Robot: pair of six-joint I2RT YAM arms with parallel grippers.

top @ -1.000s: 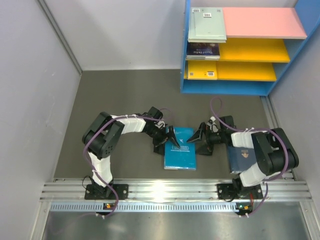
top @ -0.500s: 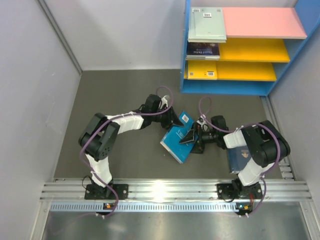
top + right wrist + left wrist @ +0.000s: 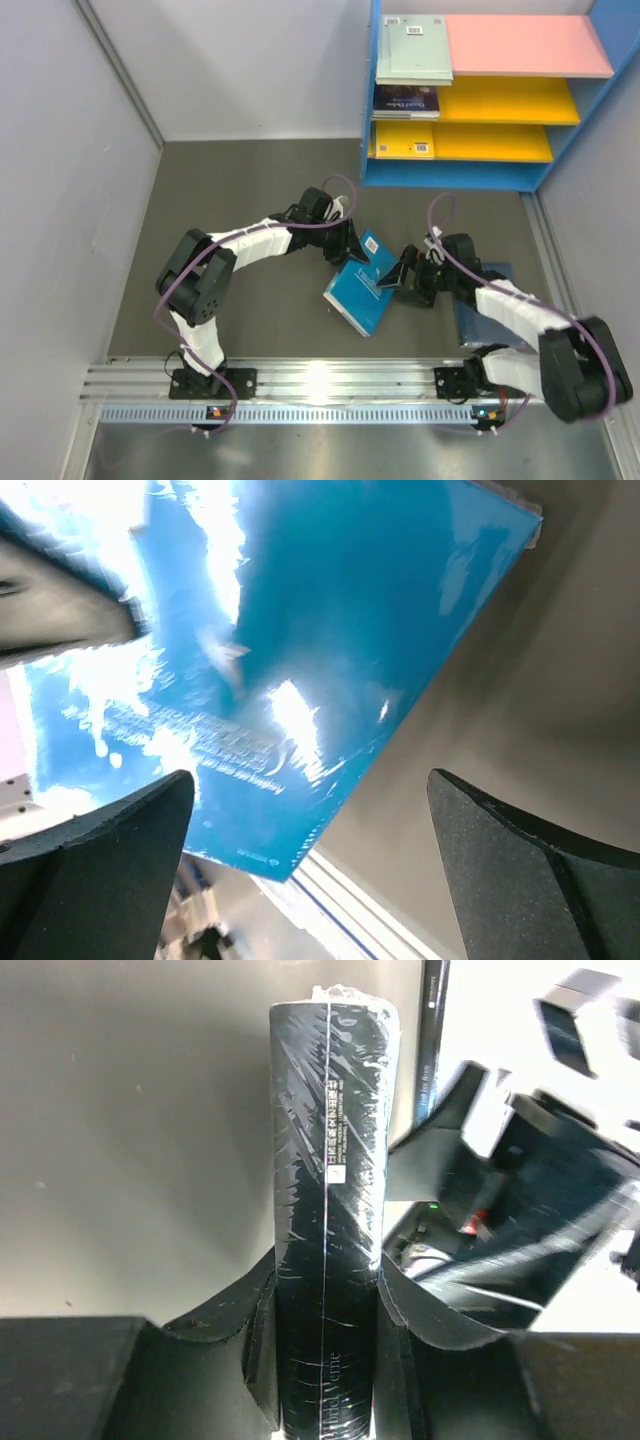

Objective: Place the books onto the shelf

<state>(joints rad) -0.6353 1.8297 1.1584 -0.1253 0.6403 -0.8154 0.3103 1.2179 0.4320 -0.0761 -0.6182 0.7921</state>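
L arm stretched fwd; L tool [image 3: 347, 252] clenched on glossy, flat teal-blue book [image 3: 360, 292] at film-wrapped spine. R tool [image 3: 398, 279] spread wide, arm bent.

The overhead light is bright and even, with a white glare patch on the rail [image 3: 325, 372]. Above the right claw [image 3: 312, 815], hot reflections wash out the teal book [image 3: 400, 630]. To the right of the left claw [image 3: 327, 1288], the background is overexposed and blurred.
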